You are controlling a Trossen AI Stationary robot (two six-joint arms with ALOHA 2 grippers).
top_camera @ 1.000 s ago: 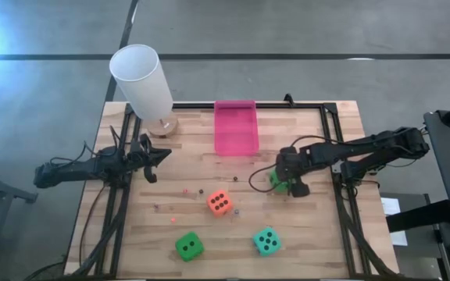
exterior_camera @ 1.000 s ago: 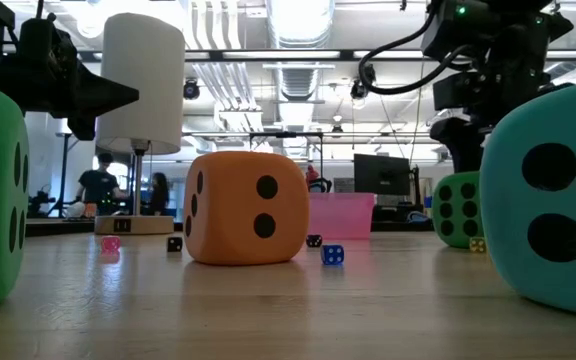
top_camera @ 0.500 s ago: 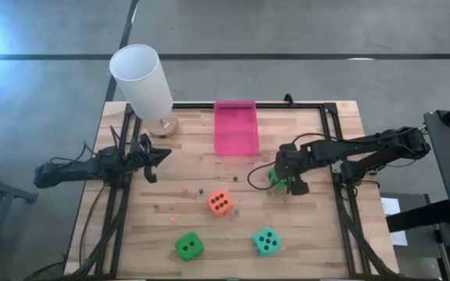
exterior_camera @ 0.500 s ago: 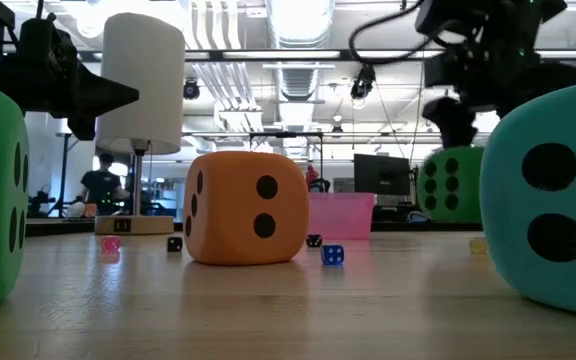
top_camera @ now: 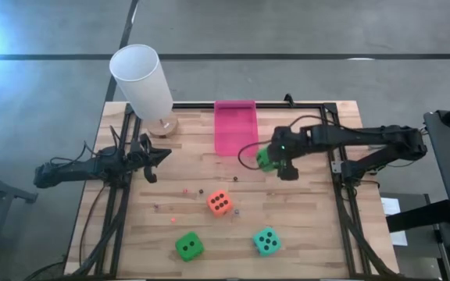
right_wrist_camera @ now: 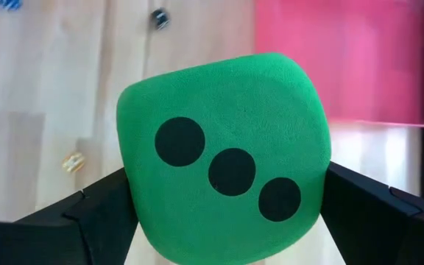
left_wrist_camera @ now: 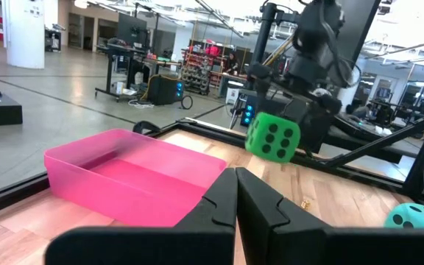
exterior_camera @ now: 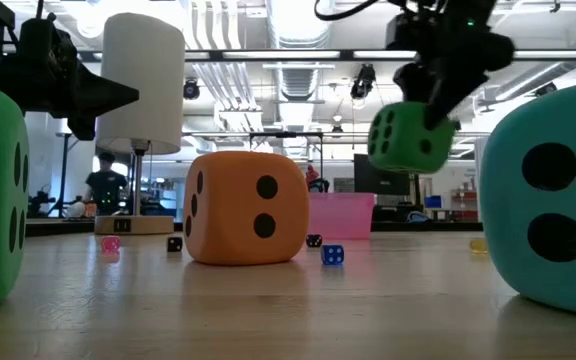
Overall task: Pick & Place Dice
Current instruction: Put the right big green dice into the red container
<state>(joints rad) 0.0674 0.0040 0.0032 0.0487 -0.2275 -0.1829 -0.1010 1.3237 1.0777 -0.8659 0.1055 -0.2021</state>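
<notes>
My right gripper (top_camera: 276,160) is shut on a bright green die (top_camera: 266,158), held in the air just right of the pink bin (top_camera: 235,127); the die also shows in the low view (exterior_camera: 411,137) and the left wrist view (left_wrist_camera: 272,137). An orange-red die (top_camera: 219,202), a second green die (top_camera: 188,247) and a teal die (top_camera: 266,241) rest on the wooden table. My left gripper (top_camera: 162,155) waits shut at the table's left side, holding nothing. My right gripper pinches the green die by two opposite faces (right_wrist_camera: 135,199) between its two fingers, one finger (right_wrist_camera: 94,213) on each side. The three-pip face points toward the wrist. The die is lifted clear of the table, tilted.
A tall white lamp (top_camera: 141,82) stands on a round base at the table's far left. Several tiny dice (top_camera: 200,190) lie scattered near the table's middle. A black frame (top_camera: 330,117) edges the table.
My right gripper has risen from the table with the green die and carried it toward the table's left, closer to the pink bin. The die is now clear of the table and has tipped a little.
</notes>
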